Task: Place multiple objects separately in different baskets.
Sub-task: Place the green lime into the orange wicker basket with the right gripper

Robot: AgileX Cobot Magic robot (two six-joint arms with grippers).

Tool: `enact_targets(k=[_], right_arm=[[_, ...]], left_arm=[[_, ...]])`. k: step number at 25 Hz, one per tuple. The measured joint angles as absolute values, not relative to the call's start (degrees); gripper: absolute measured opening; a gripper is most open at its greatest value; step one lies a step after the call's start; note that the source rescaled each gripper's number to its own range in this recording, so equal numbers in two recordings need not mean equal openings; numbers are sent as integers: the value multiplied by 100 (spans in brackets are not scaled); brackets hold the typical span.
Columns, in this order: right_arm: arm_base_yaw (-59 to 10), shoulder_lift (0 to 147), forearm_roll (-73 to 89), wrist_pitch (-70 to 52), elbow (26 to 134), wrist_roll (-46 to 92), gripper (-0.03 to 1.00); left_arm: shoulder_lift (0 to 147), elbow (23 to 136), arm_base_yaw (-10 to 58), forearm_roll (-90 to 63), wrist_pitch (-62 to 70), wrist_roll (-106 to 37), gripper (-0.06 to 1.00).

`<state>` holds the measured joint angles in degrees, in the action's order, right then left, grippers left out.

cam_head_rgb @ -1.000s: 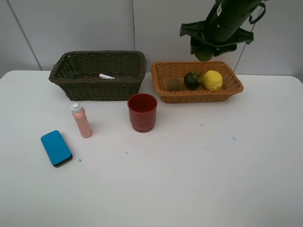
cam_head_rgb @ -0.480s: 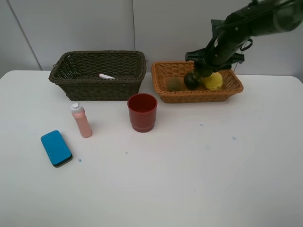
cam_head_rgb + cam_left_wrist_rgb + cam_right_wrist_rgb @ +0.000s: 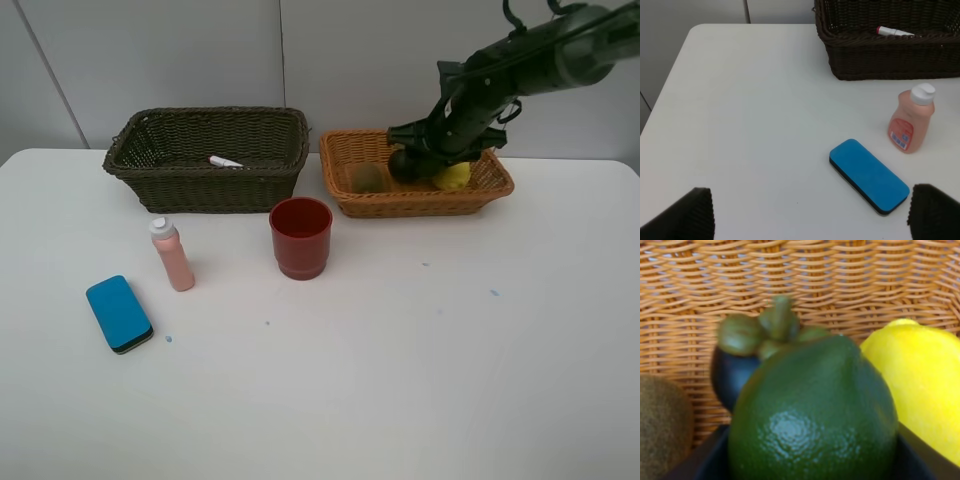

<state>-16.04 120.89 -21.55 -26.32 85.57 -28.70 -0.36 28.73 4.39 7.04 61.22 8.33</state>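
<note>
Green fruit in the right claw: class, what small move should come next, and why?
Probably open the right claw and release the green fruit. It is gripped low over the orange basket, close by the mangosteen, lemon and kiwi lying there, so the drop looks short.

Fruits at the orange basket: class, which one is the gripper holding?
The green round fruit: it sits between the right gripper's jaws, while the kiwi, mangosteen and lemon lie loose on the wicker of the orange basket.
</note>
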Motion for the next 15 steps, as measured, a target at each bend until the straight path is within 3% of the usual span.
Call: enact_targets(k=[13, 15], right_arm=[[-1604, 12089, -2162, -2687, 8557, -2796, 58], [-1609, 12089, -2142, -2687, 8557, -2684, 70]], left_arm=[[-36, 2873, 439, 704, 6122, 833, 100], [-36, 2873, 439, 704, 6122, 833, 100]])
